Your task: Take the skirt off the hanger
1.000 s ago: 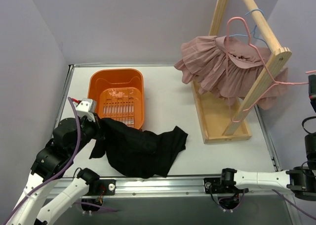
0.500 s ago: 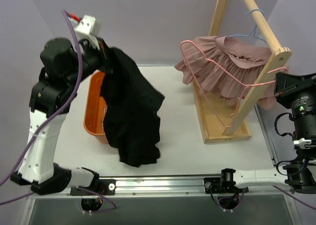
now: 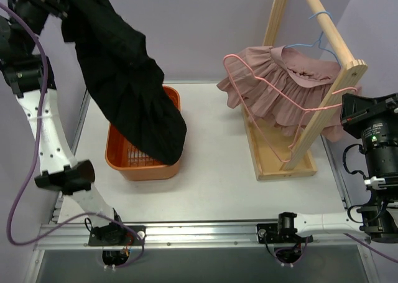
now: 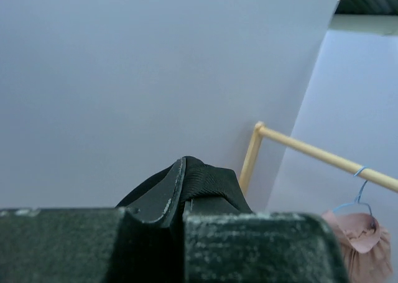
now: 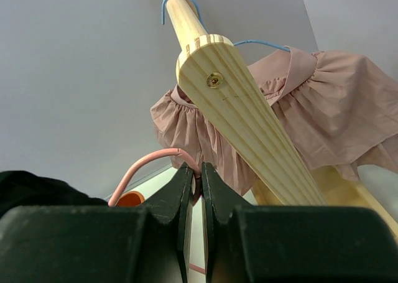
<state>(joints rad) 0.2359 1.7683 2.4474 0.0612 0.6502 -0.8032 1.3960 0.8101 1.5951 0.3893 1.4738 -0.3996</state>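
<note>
the left gripper (image 4: 183, 171) is clamping the black skirt (image 3: 127, 87), which is hanging below it, long axis near vertical, hem above the orange basket (image 3: 134, 170). the right gripper (image 5: 194, 171) is pinching the pink hanger (image 5: 152, 155).

L gripper (image 4: 184, 190) w/ black skirt (image 3: 134, 90) went from lower down to high up; skirt now hangs over orange basket (image 3: 118, 163). R gripper (image 5: 200, 171) swung pink hanger (image 5: 144, 163) left/lower, across pink skirt (image 3: 280, 90).

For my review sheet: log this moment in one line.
left gripper: shut on black skirt, held above orange basket | right gripper: shut on pink hanger | skirt off hanger
</note>
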